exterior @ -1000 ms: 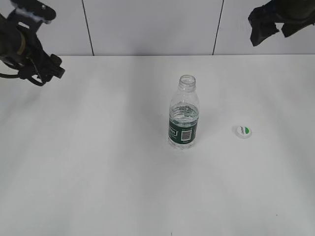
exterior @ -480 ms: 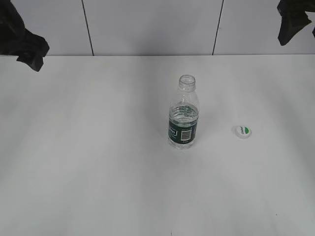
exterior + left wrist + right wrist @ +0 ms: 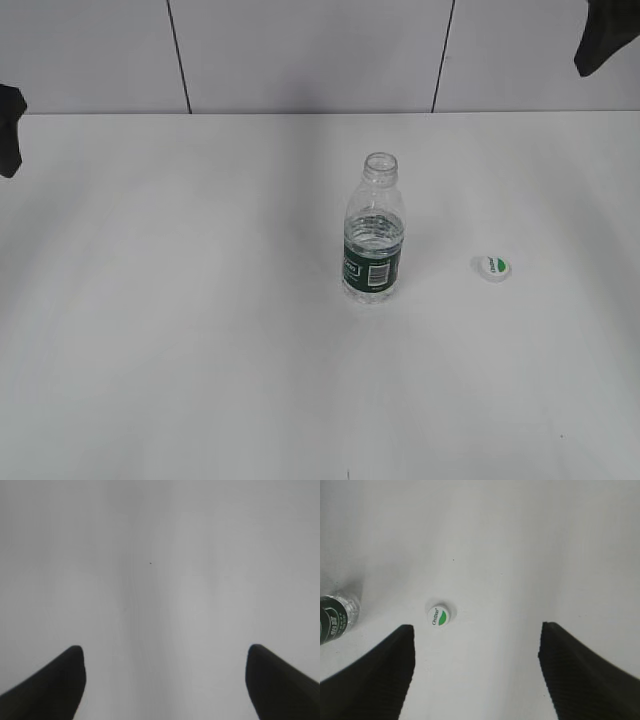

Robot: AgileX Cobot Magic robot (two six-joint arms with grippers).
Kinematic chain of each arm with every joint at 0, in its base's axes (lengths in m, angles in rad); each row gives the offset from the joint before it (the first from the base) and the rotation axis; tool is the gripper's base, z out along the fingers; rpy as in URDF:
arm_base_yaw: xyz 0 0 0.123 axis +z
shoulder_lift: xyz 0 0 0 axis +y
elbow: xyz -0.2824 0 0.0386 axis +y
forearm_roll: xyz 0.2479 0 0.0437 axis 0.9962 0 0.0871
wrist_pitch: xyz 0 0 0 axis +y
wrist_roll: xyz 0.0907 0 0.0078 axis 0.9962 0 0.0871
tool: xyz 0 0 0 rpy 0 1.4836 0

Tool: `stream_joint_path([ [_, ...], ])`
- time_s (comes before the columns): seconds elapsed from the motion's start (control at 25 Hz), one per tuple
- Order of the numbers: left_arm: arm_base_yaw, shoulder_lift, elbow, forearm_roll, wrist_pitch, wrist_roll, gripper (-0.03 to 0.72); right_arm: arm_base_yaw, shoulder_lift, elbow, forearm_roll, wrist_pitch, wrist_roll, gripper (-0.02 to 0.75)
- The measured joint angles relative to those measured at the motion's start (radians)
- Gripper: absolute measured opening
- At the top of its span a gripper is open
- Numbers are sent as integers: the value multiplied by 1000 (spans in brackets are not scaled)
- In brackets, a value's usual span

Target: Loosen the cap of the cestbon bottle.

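Note:
The cestbon bottle (image 3: 374, 235) stands upright in the middle of the white table with its neck open; its base shows at the left edge of the right wrist view (image 3: 334, 617). The cap (image 3: 493, 267) lies on the table to the bottle's right, apart from it, and also shows in the right wrist view (image 3: 438, 615). My left gripper (image 3: 165, 680) is open and empty over bare table; in the exterior view only a dark part of it shows at the far left edge (image 3: 8, 130). My right gripper (image 3: 476, 667) is open and empty, high at the upper right (image 3: 605, 35).
The white table (image 3: 200, 330) runs back to a white panelled wall (image 3: 300, 50) with dark seams.
Both arms have drawn back, the left toward the left edge and the right toward the upper right corner. The bottle and the cap have not moved.

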Motion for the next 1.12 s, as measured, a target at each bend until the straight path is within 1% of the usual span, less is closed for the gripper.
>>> stream_joint_path([
  [0.12,3,-28,8,-24,13,0,589,0,-64,46,15,0,-4,591],
  [0.2,2,-61,41,-58,7,0,589,0,-120,104,22,0,-6,591],
  [0.36,-8,-154,177,-97,-11,0,589,0,-241,247,20,0,-13,591],
  [0.72,-8,-423,479,-109,-64,0,589,0,-502,561,20,-24,-13,590],
  [1.12,-8,-764,740,-115,-92,0,589,0,-715,834,20,-62,-14,590],
])
